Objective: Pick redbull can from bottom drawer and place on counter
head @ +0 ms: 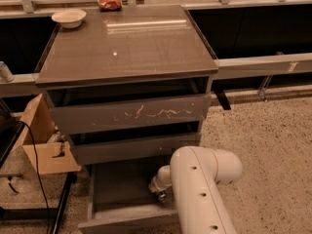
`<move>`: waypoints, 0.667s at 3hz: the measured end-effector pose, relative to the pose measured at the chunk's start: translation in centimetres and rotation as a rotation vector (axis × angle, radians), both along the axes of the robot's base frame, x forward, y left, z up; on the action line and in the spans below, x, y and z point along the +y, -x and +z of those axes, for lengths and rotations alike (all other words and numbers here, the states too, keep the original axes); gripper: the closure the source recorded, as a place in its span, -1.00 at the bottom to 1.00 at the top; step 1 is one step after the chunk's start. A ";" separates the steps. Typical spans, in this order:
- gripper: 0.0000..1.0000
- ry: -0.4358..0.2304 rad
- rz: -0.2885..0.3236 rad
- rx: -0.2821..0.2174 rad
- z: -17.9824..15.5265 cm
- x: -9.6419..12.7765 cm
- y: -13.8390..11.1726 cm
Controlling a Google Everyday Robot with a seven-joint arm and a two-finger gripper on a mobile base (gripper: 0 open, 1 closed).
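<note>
Camera view: claw (157, 192) inside bottom drawer (119, 185); redbull can hidden.

I look down on a speckled terrazzo floor (263, 135) right of the grey drawer cabinet (126, 116). Pale ledges (263, 65) run across behind it, above dark recesses. An open cardboard box (44, 145) sits just left of the cabinet. Warm light glints off the glossy counter (146, 52). My gripper (158, 195) sits low in the bottom drawer (117, 189).
</note>
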State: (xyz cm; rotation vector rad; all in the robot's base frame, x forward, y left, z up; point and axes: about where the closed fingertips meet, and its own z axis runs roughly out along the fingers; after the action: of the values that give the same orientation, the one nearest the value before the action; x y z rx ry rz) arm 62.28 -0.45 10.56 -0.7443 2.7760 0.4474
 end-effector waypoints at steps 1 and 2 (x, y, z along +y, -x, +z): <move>1.00 0.000 0.000 0.000 0.0 0.0 0.0; 1.00 0.000 0.000 0.000 0.0 0.0 0.0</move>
State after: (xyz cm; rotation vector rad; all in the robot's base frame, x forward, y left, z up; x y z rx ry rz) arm 62.27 -0.45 10.59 -0.7443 2.7761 0.4474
